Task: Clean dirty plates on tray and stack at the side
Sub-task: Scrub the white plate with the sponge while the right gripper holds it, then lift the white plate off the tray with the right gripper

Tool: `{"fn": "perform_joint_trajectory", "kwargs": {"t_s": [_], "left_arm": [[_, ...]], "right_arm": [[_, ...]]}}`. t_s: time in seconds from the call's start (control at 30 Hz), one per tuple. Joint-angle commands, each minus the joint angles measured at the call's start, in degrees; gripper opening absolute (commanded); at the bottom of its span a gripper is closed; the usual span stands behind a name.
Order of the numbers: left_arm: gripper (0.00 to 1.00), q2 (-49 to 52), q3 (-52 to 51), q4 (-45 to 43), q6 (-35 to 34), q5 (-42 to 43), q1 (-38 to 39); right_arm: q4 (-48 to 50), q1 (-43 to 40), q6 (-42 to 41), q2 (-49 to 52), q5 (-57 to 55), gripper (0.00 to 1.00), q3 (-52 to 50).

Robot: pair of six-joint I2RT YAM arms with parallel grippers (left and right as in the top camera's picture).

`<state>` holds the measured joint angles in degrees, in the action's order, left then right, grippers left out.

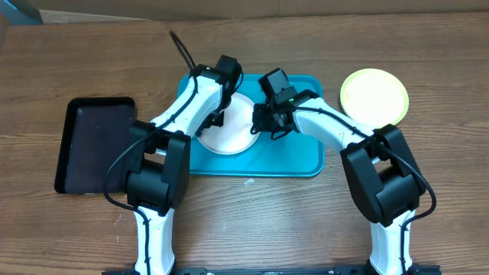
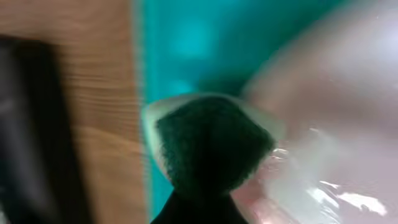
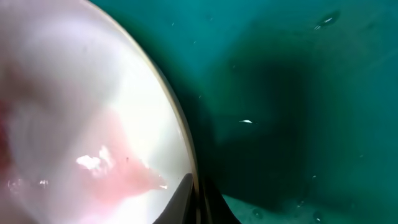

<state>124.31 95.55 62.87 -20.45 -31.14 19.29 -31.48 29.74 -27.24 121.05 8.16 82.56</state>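
- The black tray [image 1: 95, 145] sits at the far left on the table, well apart from the work
- The left gripper [image 1: 219, 114] is clamped on a dark green sponge [image 2: 211, 146], which is at the left edge of the white plate [image 1: 229, 131]; that plate lies in the blue tray [image 1: 302, 156]
- A faint pink smear [image 3: 118, 165] shows on the plate, so I'd say its wiping isn't finished
- The right gripper [image 3: 198, 202] is pinched narrow on the plate's right rim, steadying it by the look of it
- The yellow-green plate [image 1: 374, 97] lies on the table just right of the tray and looks clean, so I'd count that one done
- No pale blue plate shows anywhere; it may lie under another, I can't tell
- The wooden table [image 1: 252, 221] is brown and grainy; of the room, only a pale strip shows past its far edge
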Motion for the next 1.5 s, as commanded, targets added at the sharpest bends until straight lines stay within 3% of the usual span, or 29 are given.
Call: {"fn": "perform_joint_trajectory", "kwargs": {"t_s": [0.0,0.17,0.33,0.4,0.53,0.7,0.9,1.17,1.47], "left_arm": [[0.04,1.0,5.7,2.1,-4.6,-10.3,-2.0],[0.04,0.0,14.8,4.2,-4.6,5.7,-4.7],[0.04,-0.4,20.1,3.1,4.1,34.0,-9.5],[0.04,-0.3,20.0,3.0,6.2,40.6,-11.1],[0.04,0.1,19.3,4.0,6.7,41.3,-12.9],[0.04,0.1,18.1,4.1,7.9,40.6,-13.0],[0.04,0.1,18.1,3.3,7.8,40.7,-12.9],[0.04,0.1,18.1,3.1,7.8,40.6,-12.9],[0.04,0.1,18.1,3.1,7.8,40.6,-12.9]], "right_arm": [[-1.8,-1.3,1.8,0.4,-3.6,0.04,2.0],[-8.8,-1.3,3.6,0.0,-9.2,0.04,8.5],[-17.1,-1.3,8.0,0.0,-15.4,0.04,17.6],[-21.0,-1.1,8.0,-0.1,-21.1,0.04,21.7],[-29.0,-0.5,11.2,-0.1,-32.3,0.04,30.0],[-37.8,2.0,16.8,-0.1,-54.4,0.04,39.0],[-39.3,7.2,28.0,-0.1,-74.9,0.04,41.2],[-36.2,13.3,37.1,-0.1,-83.8,0.04,41.2],[-29.9,14.4,45.1,-0.1,-88.1,0.04,41.2]]}}
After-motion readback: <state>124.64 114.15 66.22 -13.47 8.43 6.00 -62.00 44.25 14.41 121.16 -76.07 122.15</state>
